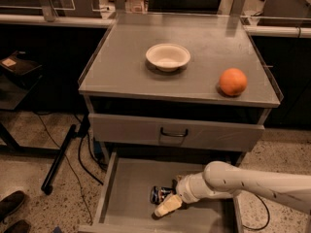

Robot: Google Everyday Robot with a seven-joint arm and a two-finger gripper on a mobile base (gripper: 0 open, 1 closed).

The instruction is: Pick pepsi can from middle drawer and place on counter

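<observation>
The pepsi can [158,194], dark blue with white and red marks, lies on its side on the floor of the open middle drawer [129,188], near the drawer's middle front. My gripper [167,201] reaches in from the right on a white arm and sits right at the can, its pale tip just in front of the can and to its right. The arm hides the can's right end. The grey counter [194,42] is above, over a closed drawer front with a dark handle [174,133].
A white bowl [167,56] sits on the counter's middle and an orange fruit [233,81] at its right front. Benches with pale edges flank the cabinet. A dark pole and cables [60,159] lie on the floor at the left.
</observation>
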